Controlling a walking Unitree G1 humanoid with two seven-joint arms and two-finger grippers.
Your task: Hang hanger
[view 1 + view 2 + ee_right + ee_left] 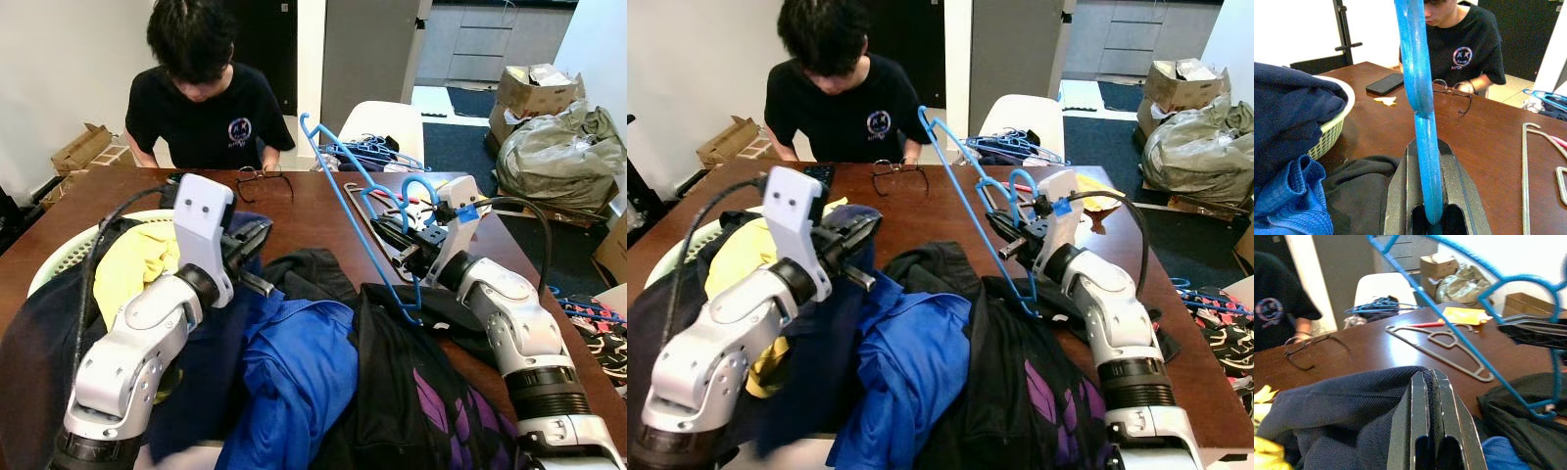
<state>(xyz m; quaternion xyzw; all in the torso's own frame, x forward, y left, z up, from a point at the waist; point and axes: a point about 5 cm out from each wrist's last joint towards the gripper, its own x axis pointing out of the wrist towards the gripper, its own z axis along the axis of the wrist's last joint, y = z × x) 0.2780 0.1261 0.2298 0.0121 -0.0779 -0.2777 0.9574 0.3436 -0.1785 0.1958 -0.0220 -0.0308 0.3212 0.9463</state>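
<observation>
The left gripper [1431,382] has its two black fingers pressed together on a fold of dark navy cloth [1347,416]. A blue hanger [1498,289] stands tilted over the brown table [1366,350], its lower corner at four o'clock from the fingertips, touching black clothing [1520,406]. A grey hanger [1444,347] lies flat at one o'clock, with a yellow paper [1465,315] beyond it. Spectacles [1310,348] lie at ten o'clock, near a person's arm [1303,325]. A white chair [1383,291] holds tangled blue hangers [1376,307].

Both arms [147,333] raised, jaws closed
</observation>
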